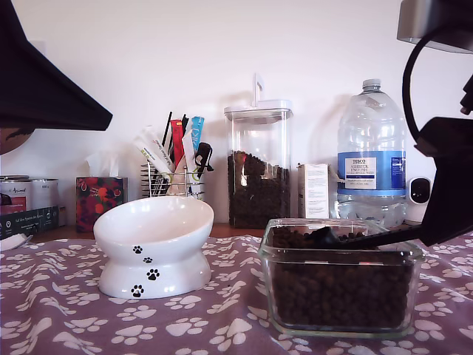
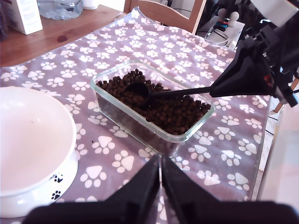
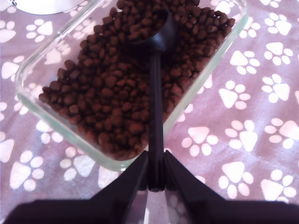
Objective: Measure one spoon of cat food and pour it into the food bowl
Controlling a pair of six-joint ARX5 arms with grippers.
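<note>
Glass container [image 1: 340, 277] sits nearest, at exterior view's right, full of cat food [image 3: 117, 88]. My second gripper [image 3: 155, 179] is clamped on spoon [image 3: 156, 93] handle w/ cup dug into kibble, prob. to load it. Food bowl [image 1: 154, 244] waits empty just left. My first gripper [image 2: 160, 179] hovers closed, holding nothing.

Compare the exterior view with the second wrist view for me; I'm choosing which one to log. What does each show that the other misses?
Only the exterior view shows the whole white food bowl, the tall canister, the water bottle and the wire rack of sticks.

Only the second wrist view shows my second gripper shut on the spoon handle, and the spoon's cup filled with cat food.

Both show the glass container of cat food with the spoon in it, on the paw-print cloth.
</note>
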